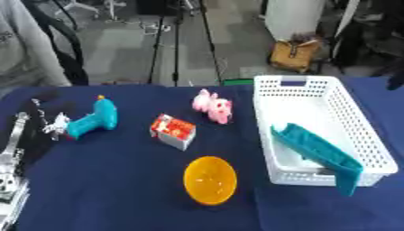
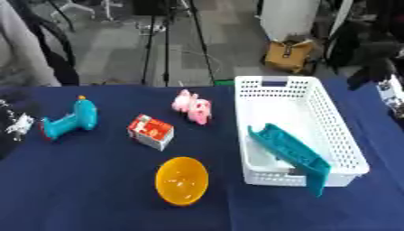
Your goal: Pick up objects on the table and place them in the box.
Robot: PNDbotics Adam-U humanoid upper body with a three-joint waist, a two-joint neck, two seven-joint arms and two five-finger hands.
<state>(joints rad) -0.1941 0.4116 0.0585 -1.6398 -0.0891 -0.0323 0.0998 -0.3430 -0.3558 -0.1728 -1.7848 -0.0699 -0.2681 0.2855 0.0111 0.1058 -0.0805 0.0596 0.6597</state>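
A teal toy drill (image 1: 96, 118) lies at the left of the blue table. My left hand (image 1: 49, 118) is right beside the drill's handle end, with the arm running down the left edge. A red and white carton (image 1: 173, 131) and a pink toy (image 1: 213, 106) lie mid-table, and an orange bowl (image 1: 210, 179) sits nearer the front. The white basket (image 1: 359, 122) stands at the right. A teal flat object (image 1: 315, 152) leans inside it, over the front rim. My right hand (image 2: 375, 67) shows as a dark shape above the far right corner.
The table is covered by a blue cloth (image 1: 118, 180). Beyond its far edge are tripod legs (image 1: 175, 54) and a brown bag (image 1: 295, 54) on the floor. A person's grey sleeve (image 1: 31, 49) is at the far left.
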